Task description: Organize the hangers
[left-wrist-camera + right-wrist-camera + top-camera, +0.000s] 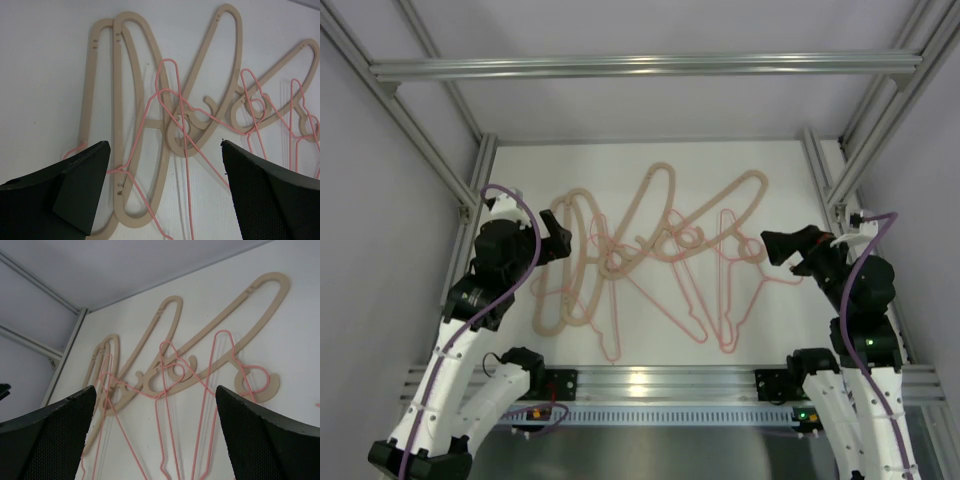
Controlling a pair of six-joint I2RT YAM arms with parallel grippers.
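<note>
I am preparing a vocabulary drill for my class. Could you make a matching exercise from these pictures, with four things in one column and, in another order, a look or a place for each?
Things:
1. pink hangers
2. beige hangers
3. left fingers
4. right fingers

Look or place:
A. open, to the right of all hangers
B. thin wire
C. open, at the left end of the hangers
D. thick and rounded

Pairs: 1-B; 2-D; 3-C; 4-A
</note>
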